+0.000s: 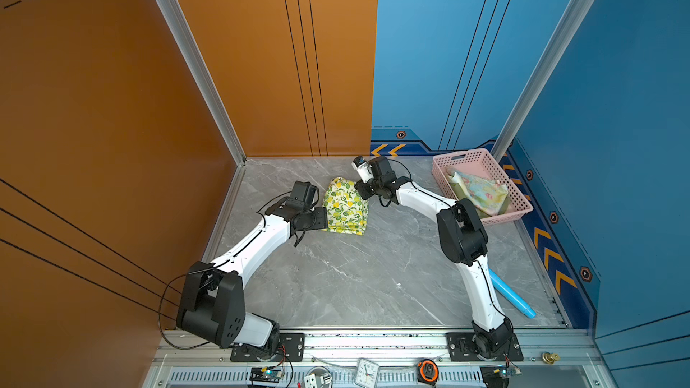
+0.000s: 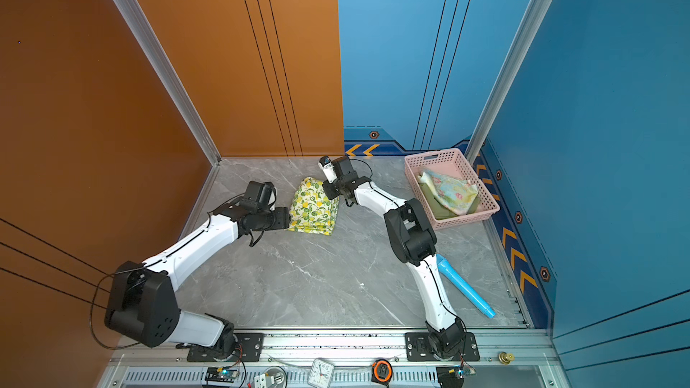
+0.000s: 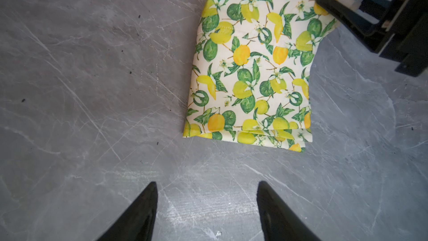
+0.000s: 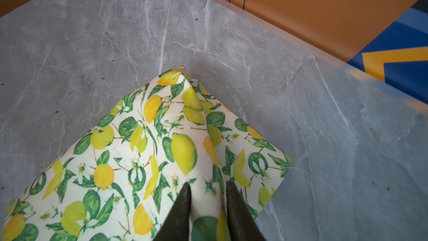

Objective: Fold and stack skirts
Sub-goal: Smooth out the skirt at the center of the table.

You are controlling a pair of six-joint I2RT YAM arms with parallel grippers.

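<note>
The lemon-print skirt lies folded on the grey table, toward the back. My right gripper is at its far right corner, opening around a raised fold of the cloth. My left gripper is open just off the skirt's left edge, with only bare table between its fingers. The pastel floral skirt lies on the olive green skirt inside the pink basket.
The pink basket stands at the back right, near the blue wall. A blue tube lies by the right arm's base. The orange wall runs close behind the lemon skirt. A clock and a tape measure sit on the front rail.
</note>
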